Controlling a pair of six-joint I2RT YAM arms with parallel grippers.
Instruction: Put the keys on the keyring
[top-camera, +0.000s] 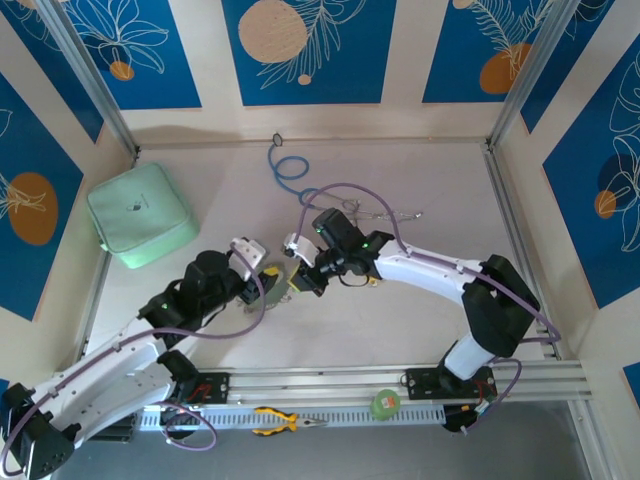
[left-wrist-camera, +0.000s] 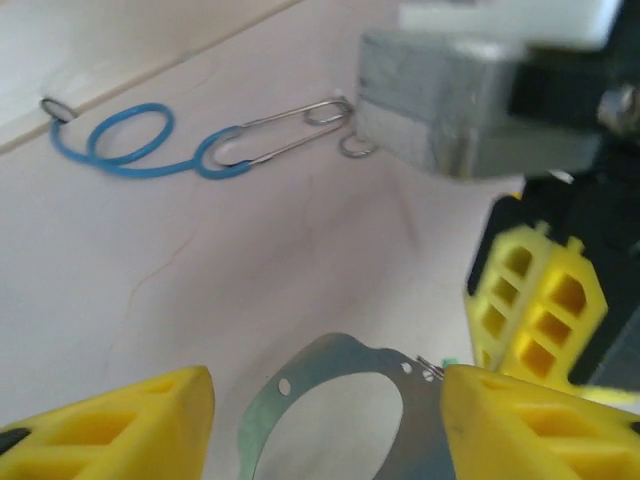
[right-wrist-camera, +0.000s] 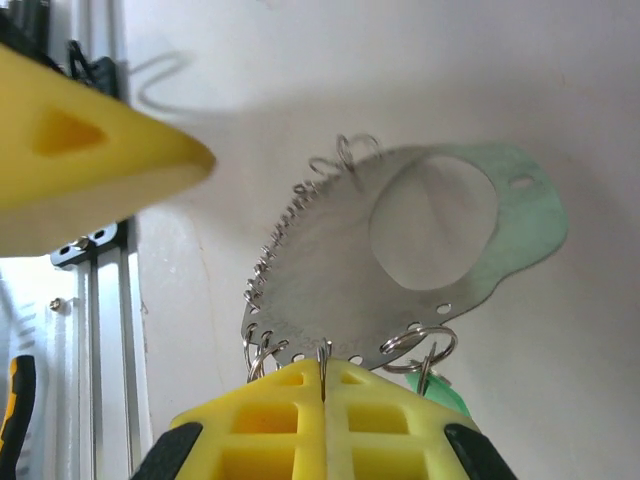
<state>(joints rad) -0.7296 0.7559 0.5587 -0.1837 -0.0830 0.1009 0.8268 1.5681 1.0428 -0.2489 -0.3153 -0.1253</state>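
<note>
Right now the right gripper (right-wrist-camera: 322, 392) is clamping the keyring (right-wrist-camera: 320, 250), its two yellow fingers (right-wrist-camera: 265, 425) pressing flat together on the plate's 6 o'clock edge in the right wrist view. The keyring is showing there as a thin silvery plate with a large round hole, with small wire rings running along its rim from 12 o'clock round to 7 o'clock. At 5 o'clock of the plate a larger ring is hanging just beside the fingers, and a sliver of the green key head (right-wrist-camera: 443, 392) is peeking out below it; the other key is too hidden to place.

The left gripper (left-wrist-camera: 325, 425) is standing with its jaws apart, one yellow finger at 7 o'clock and one at 5 o'clock of the left wrist view, and the keyring's rim is lying between them. Whether either pad is touching the metal I cannot tell.

From above, both grippers are meeting just at 7 o'clock of the middle of the table (top-camera: 400, 320). A mint-green pouch (top-camera: 140, 215) is lying at 9 o'clock, a blue cord (top-camera: 290, 170) is curling at 12 o'clock, and yellow-handled pliers (top-camera: 285, 422) and a round green disc (top-camera: 385, 403) are sitting at 6 o'clock on the near rail.
</note>
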